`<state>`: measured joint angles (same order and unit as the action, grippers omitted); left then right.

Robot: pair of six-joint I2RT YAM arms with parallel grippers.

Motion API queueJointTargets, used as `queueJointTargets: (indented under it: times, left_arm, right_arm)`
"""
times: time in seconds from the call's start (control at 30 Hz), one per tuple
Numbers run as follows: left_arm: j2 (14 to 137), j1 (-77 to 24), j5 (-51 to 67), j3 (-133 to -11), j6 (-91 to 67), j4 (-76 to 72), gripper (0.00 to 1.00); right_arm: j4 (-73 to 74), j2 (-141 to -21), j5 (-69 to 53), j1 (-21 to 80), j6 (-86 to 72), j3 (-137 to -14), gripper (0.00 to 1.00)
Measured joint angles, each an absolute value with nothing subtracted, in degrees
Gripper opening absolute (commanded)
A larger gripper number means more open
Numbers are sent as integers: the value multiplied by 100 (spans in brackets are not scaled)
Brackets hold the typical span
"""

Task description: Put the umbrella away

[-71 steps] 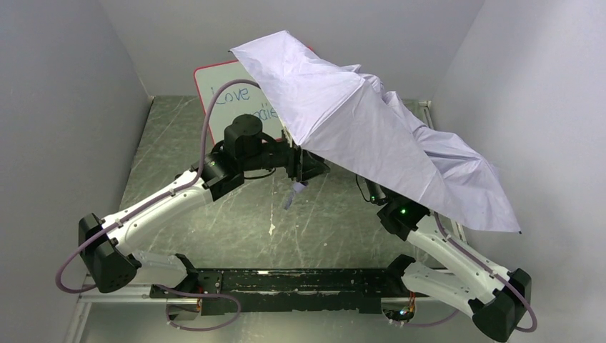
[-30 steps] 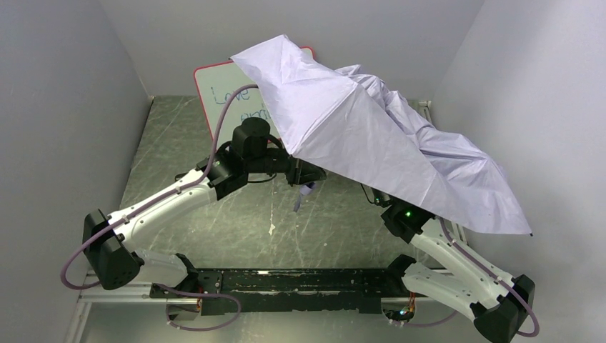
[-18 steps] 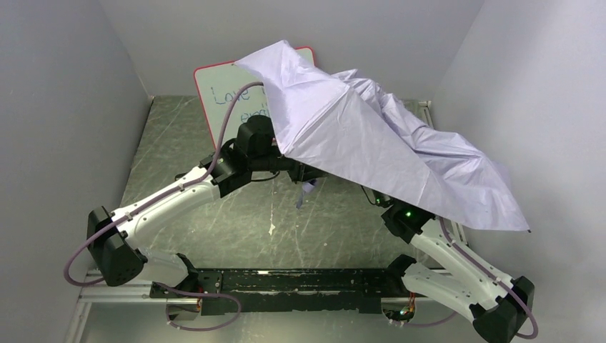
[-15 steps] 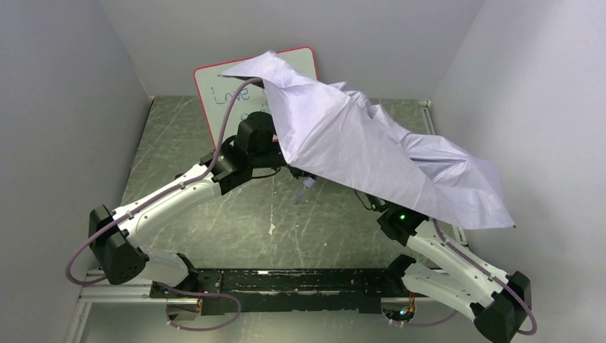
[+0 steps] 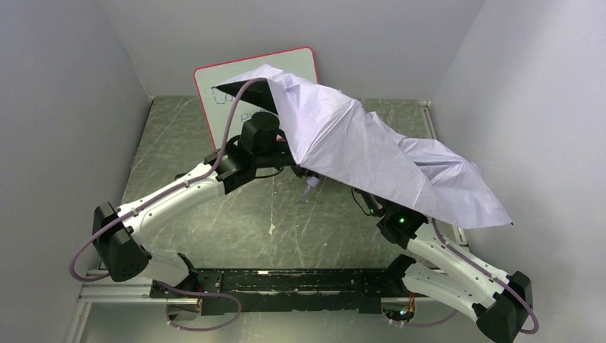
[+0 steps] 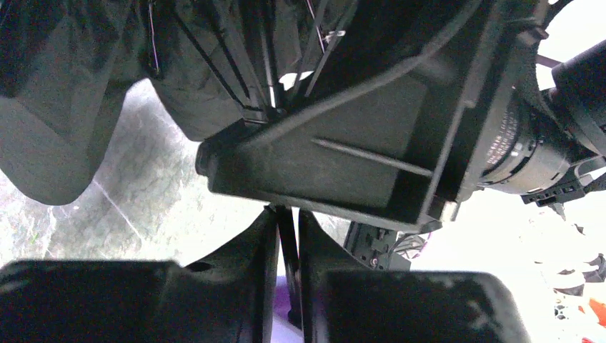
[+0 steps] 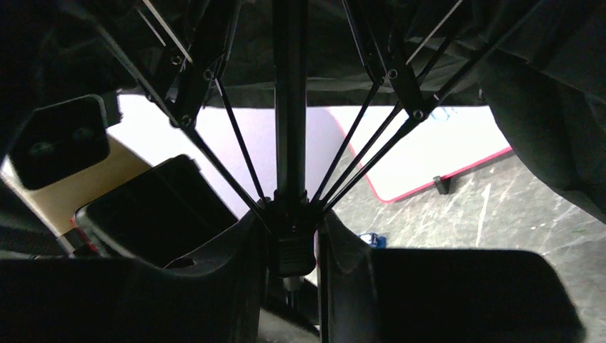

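Observation:
The umbrella (image 5: 371, 153) hangs half collapsed over the middle of the table, its pale lavender canopy crumpled and a patch of black lining showing at its left tip. Both grippers are hidden under it in the top view. In the left wrist view my left gripper (image 6: 287, 214) is shut on the thin black shaft (image 6: 289, 246), below the ribs (image 6: 261, 64). In the right wrist view my right gripper (image 7: 291, 221) is shut on the black runner (image 7: 291, 250), where the ribs meet the shaft (image 7: 289, 107). A lavender strap (image 5: 309, 187) dangles beneath.
A red-framed whiteboard (image 5: 221, 86) leans against the back wall behind the left arm, also visible in the right wrist view (image 7: 429, 153). A small blue item (image 7: 368, 238) and a white scrap (image 5: 271, 229) lie on the scratched tabletop. Grey walls close in on both sides.
The canopy has sagged and folded inward, its left tip dropping to show black lining. The left arm has reached further under it, and the right gripper has sunk lower.

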<state>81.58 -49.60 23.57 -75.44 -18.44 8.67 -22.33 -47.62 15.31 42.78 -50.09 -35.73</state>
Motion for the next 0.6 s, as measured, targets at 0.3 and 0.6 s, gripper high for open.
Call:
queueJointTargets:
  times: [0.3,0.6]
  left_arm:
    - [7913,-4958,2567,-7422,-1710,574,57]
    - [7511,-4958,2613,-6984,-1623,615,73]
  right_arm:
    - [-1931,-4853,2287,4270,-4797,-3791,0]
    - [-1940,-4862,2751,4230,-4512,-4021,0]
